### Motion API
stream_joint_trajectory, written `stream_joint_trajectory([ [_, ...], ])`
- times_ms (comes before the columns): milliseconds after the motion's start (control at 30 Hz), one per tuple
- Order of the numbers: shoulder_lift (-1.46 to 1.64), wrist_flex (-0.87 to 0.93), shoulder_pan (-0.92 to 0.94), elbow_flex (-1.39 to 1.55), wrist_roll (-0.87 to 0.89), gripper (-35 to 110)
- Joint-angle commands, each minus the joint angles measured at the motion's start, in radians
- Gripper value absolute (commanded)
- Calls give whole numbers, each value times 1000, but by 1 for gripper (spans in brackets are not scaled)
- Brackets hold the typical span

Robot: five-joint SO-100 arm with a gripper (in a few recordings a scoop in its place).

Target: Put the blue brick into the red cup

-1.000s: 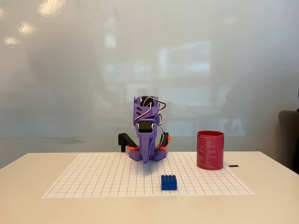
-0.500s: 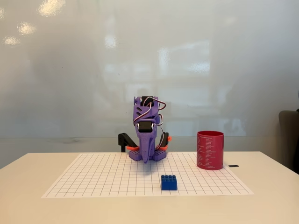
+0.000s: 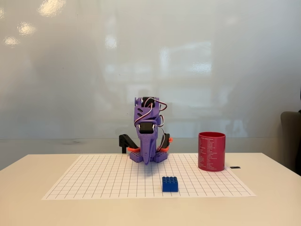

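Note:
The blue brick (image 3: 170, 184) lies studs-up on the white grid sheet (image 3: 103, 181), near its front edge, a little right of centre. The red cup (image 3: 211, 151) stands upright at the sheet's right back corner, to the right of and behind the brick. The purple arm is folded at the back of the sheet, and its gripper (image 3: 146, 159) points down with the tip close to the sheet, well behind the brick. Its fingers look pressed together with nothing between them.
A small black object (image 3: 235, 167) lies on the table just right of the cup. A dark chair back (image 3: 291, 141) stands at the right edge. A glossy whiteboard wall rises behind the table.

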Motion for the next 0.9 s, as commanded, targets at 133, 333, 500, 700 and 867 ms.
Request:
stream_joint_trajectory([
  [133,2,-15,-18,-8,11,0],
  [333,2,-15,-18,-8,11,0],
  [500,2,-15,-18,-8,11,0],
  [700,-152,-91,-11,-57,-49,0],
  [867,-597,-69,29,-431,-58,0],
])
